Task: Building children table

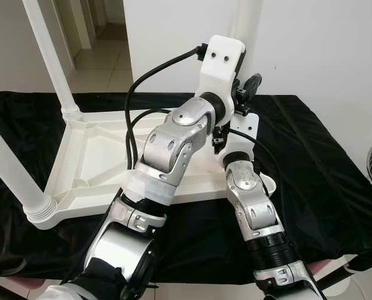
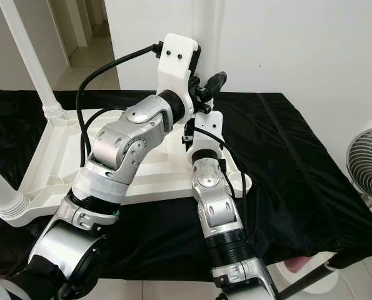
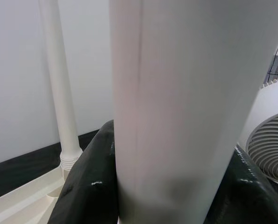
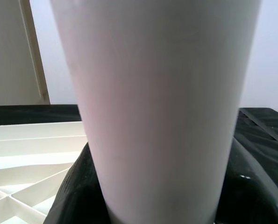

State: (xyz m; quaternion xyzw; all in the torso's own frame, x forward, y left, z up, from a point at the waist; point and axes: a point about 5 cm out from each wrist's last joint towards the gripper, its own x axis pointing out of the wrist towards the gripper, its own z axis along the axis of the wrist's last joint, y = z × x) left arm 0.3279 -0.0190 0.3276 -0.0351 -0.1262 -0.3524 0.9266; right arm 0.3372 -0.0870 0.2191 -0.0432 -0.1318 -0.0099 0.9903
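We saw a black cloth spread over the work surface, and on it the white tabletop lay upside down, ribs facing up. Two legs already stood in the tabletop's corners on our left side. A third leg rose at the tabletop's far right corner, against the white wall. Our left gripper was clamped on a fourth leg, at the near right corner, a black finger pressed on each side of it, well above the tabletop. Our right gripper held the same leg lower down, nearer the tabletop, its fingers also closed snugly around the leg. A fan stood beyond the cloth, right of the tabletop.
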